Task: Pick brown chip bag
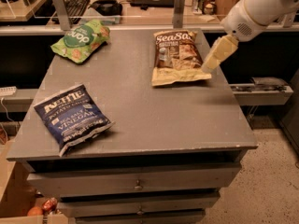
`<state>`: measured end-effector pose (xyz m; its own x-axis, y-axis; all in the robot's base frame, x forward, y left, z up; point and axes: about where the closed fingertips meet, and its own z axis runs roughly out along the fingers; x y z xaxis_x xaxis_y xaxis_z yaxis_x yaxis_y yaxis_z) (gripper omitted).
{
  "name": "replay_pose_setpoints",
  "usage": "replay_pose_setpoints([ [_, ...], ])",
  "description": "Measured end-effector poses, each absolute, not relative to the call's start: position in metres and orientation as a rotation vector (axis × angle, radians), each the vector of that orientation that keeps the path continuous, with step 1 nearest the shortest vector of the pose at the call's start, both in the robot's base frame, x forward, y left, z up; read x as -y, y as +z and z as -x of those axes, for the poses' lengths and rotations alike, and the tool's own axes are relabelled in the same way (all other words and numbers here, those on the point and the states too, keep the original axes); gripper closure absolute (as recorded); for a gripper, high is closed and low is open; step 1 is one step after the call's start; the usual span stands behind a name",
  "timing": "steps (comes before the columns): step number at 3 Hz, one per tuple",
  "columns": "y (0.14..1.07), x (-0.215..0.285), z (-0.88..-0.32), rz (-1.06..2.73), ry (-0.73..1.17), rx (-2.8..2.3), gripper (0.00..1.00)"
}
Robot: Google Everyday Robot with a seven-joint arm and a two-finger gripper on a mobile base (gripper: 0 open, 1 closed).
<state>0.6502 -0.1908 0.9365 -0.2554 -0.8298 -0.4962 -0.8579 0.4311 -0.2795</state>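
Claw (pixel 209 64) hanging well above the table, near the right edge of the brown chip bag (pixel 176 55), tip just beside the bag's lower right corner. Touching or not: too close to call. Open or closed: cannot tell from this angle.

Bag lying flat on the far right part of the grey surface (pixel 154 115), dark top toward the back edge, pale bottom toward the middle. Only a narrow bare strip between the bag and the surface's right edge. Wide open stretch across the middle and the front right.

Green bag (pixel 79 40) well apart at the far left corner. Blue bag (pixel 72 118) at the front left, one corner close to the front edge.

Drawers (pixel 135 183) below, the lowest cut off by the frame.

White arm (pixel 259 8) slanting down from the upper right, upper part out of frame, pale end piece tilted down and left toward the bag.
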Motion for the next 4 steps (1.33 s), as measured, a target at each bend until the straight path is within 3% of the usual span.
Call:
replay_pose_setpoints([
  [3,0.871,0.155,-0.724,1.163,0.401,-2.072,0.0],
  [4,0.856,0.147,-0.726,1.143,0.447,-2.067,0.18],
])
